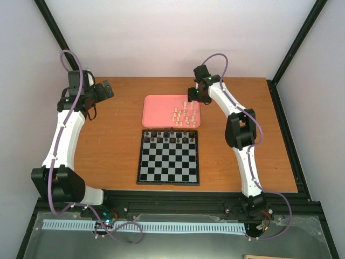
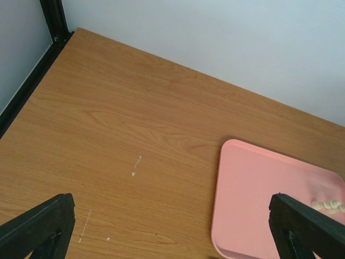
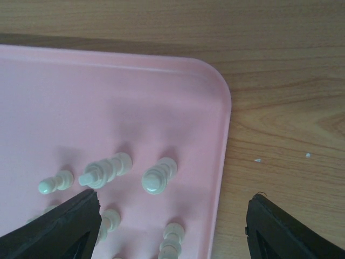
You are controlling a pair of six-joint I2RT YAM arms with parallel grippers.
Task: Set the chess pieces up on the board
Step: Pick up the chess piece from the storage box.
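Several cream-white chess pieces stand on the right part of a pink tray. The checkered board lies in front of the tray, with dark brown pieces along its far rows. My right gripper hovers over the tray's far right corner, open and empty. In the right wrist view the white pieces stand upright between and below its spread fingers. My left gripper is open and empty over bare table at the far left. The tray's left edge shows in its wrist view.
Black frame posts rise at the table's far corners. The back wall stands close behind the table. The wooden table extends to the left and right of the board.
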